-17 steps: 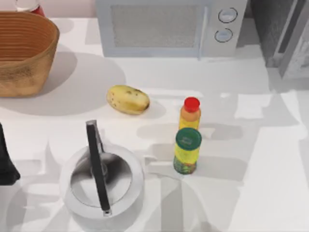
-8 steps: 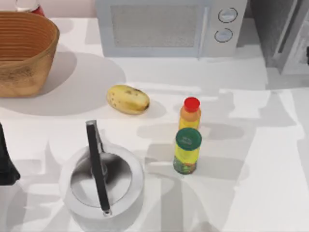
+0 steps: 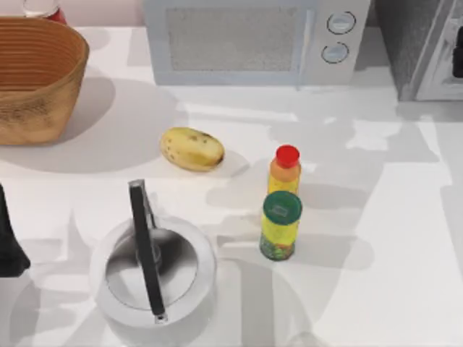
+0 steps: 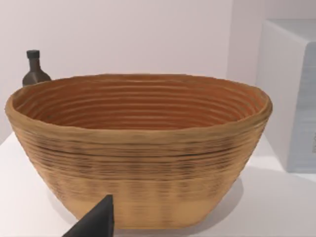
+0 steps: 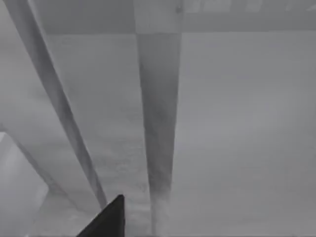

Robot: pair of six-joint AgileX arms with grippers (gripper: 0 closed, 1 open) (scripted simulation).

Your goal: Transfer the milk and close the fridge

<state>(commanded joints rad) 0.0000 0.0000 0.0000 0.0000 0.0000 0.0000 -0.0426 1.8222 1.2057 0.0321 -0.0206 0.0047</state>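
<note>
The fridge (image 3: 409,37) stands at the table's back right, a grey cabinet whose pale door panel (image 3: 440,66) lies nearly flat against its front. A dark part of my right gripper (image 3: 458,65) shows at the right edge, against that door. The right wrist view is close on the grey door panel and its light frame bars (image 5: 157,123). The milk is out of view. My left arm (image 3: 9,242) is parked at the table's left edge, its wrist camera facing the basket (image 4: 140,148).
A white microwave (image 3: 246,40) stands at the back centre and a wicker basket (image 3: 36,76) at back left. A yellow potato (image 3: 192,149), a red-capped bottle (image 3: 286,170), a green-capped bottle (image 3: 281,225) and a steel kettle (image 3: 153,269) occupy the middle and front.
The fridge door has swung from slightly ajar to nearly flat against the cabinet. The right gripper has come into view at the right edge, and the shadows on the table have shifted.
</note>
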